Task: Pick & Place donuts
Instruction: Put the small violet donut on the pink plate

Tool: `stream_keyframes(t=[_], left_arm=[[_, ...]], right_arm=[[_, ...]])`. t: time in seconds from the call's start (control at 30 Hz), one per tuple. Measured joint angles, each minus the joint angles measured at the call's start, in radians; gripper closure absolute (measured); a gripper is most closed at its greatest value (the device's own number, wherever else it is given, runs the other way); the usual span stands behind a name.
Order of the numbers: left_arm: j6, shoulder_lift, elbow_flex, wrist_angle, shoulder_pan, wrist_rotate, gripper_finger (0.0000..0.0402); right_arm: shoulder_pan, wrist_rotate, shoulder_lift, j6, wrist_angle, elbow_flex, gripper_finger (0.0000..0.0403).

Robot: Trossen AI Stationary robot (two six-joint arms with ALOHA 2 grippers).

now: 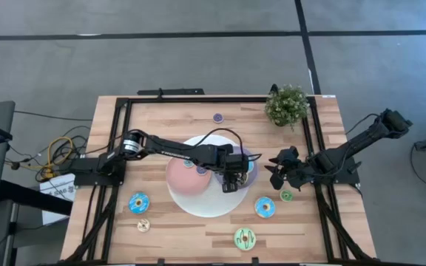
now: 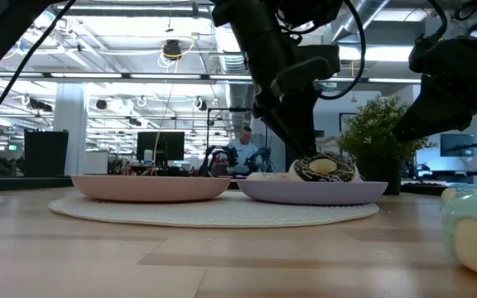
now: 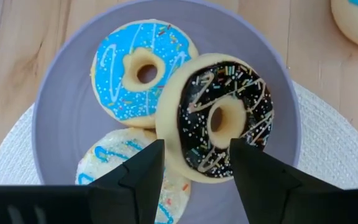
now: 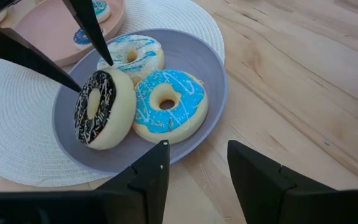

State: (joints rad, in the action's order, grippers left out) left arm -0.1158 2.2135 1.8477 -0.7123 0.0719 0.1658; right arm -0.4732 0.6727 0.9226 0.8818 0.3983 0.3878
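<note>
From above, the left gripper (image 1: pixel 230 179) hangs over the purple plate (image 1: pixel 251 157); six donuts lie loose on the table. Left wrist: its fingers are spread, the chocolate donut (image 3: pixel 219 117) leaning tilted on two plated donuts. Right gripper (image 4: pixel 194 168) waits nearby, jaws apart.

- You see a brown-iced donut (image 3: pixel 219 118) with sprinkles and pale drizzle.
- You see a blue-iced donut (image 3: pixel 140 71), white-drizzled.
- You see a white-iced donut (image 3: pixel 132 171), blue-drizzled.
- All sit on a purple plate (image 3: pixel 61 118).
</note>
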Motion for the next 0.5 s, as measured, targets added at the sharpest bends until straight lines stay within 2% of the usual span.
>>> stream_keyframes(t=[0.33, 0.5], left_arm=[[0.019, -0.008, 0.083, -0.097, 0.0, 0.004, 0.0225], [0.048, -0.067, 0.087, -0.198, 0.001, 0.087, 0.0225]], right_arm=[[0.0, -0.001, 0.0, 0.0, -0.004, 0.0, 0.0248], [0.0, -0.015, 0.0, 0.0, -0.027, 0.0, 0.0248]])
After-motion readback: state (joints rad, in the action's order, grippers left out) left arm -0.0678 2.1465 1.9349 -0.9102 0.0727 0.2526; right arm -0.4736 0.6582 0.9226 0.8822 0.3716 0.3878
